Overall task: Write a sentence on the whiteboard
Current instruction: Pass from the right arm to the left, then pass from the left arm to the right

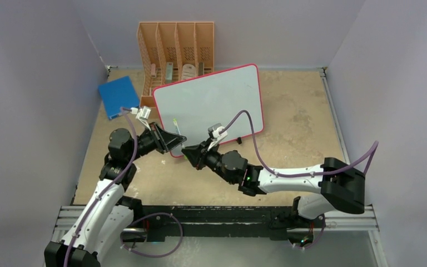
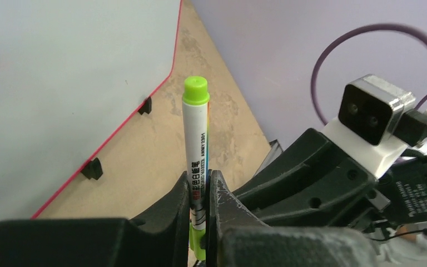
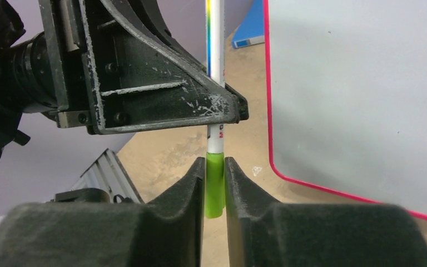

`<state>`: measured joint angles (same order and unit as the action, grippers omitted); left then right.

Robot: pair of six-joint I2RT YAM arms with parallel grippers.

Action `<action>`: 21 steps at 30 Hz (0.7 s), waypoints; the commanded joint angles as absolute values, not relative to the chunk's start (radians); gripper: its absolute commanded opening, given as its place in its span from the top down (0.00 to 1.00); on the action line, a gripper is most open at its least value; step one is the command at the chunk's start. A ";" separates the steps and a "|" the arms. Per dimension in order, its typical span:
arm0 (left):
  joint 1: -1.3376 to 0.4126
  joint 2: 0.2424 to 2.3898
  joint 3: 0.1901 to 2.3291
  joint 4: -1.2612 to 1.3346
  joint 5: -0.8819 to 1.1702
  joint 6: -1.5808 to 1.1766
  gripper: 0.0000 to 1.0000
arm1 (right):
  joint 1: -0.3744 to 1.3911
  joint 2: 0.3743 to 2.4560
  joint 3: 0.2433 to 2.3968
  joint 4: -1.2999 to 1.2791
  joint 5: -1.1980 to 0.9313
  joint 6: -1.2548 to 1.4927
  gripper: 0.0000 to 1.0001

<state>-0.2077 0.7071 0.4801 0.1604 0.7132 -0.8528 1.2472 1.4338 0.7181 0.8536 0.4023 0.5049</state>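
The large glossy rectangular whiteboard [image 1: 217,100] is white with a faint grey sheen, edged by a thin red-pink rim; its small feet [image 2: 92,168] are black. The slim plastic marker [image 2: 195,156] has a white barrel with black and red print and a rainbow stripe, and both its ends are lime green. The flat book [image 1: 119,96] is bright blue. The slotted plastic rack [image 1: 176,41] is pale orange with lattice-patterned sides. The wooden table [image 1: 300,122] is mottled tan. The left gripper [image 2: 199,192] and right gripper [image 3: 215,183] are matte black, scuffed white. The cables [image 2: 386,26] are purple.
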 commanded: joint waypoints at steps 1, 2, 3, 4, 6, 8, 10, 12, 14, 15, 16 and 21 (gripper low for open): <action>-0.218 0.720 0.556 0.157 0.709 -0.705 1.00 | 1.249 1.361 0.766 0.781 0.394 0.488 0.69; -0.218 0.727 0.583 0.133 0.710 -0.649 1.00 | 1.249 1.342 0.772 0.743 0.386 0.473 0.61; -0.218 0.737 0.605 0.106 0.713 -0.610 1.00 | 1.246 1.323 0.781 0.702 0.372 0.457 0.54; -0.218 0.748 0.624 0.082 0.720 -0.569 1.00 | 1.242 1.306 0.793 0.649 0.351 0.443 0.49; -0.218 0.767 0.657 0.056 0.746 -0.504 1.00 | 1.225 1.271 0.828 0.538 0.298 0.411 0.40; -0.220 0.789 0.685 0.048 0.787 -0.456 1.00 | 1.190 1.241 0.869 0.423 0.201 0.388 0.35; -0.227 0.817 0.717 0.027 0.828 -0.395 1.00 | 1.139 1.220 0.918 0.308 0.114 0.374 0.32; -0.240 0.840 0.746 -0.014 0.853 -0.321 1.00 | 1.075 1.205 0.967 0.198 0.054 0.367 0.30; -0.255 0.844 0.764 -0.056 0.859 -0.253 1.00 | 1.031 1.192 1.023 0.104 0.018 0.351 0.28; -0.264 0.842 0.769 -0.066 0.861 -0.224 1.00 | 1.014 1.187 1.046 0.064 0.010 0.343 0.27; -0.271 0.837 0.772 -0.073 0.861 -0.197 1.00 | 0.999 1.184 1.070 0.025 0.003 0.335 0.26; -0.312 0.851 0.808 -0.129 0.885 -0.057 1.00 | 0.942 1.206 1.204 -0.160 -0.093 0.301 0.22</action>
<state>-0.2806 0.8471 0.7334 -0.0895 0.8375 -0.2382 0.9653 1.2030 1.0851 0.0422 0.0246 0.3523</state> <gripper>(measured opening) 0.068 0.770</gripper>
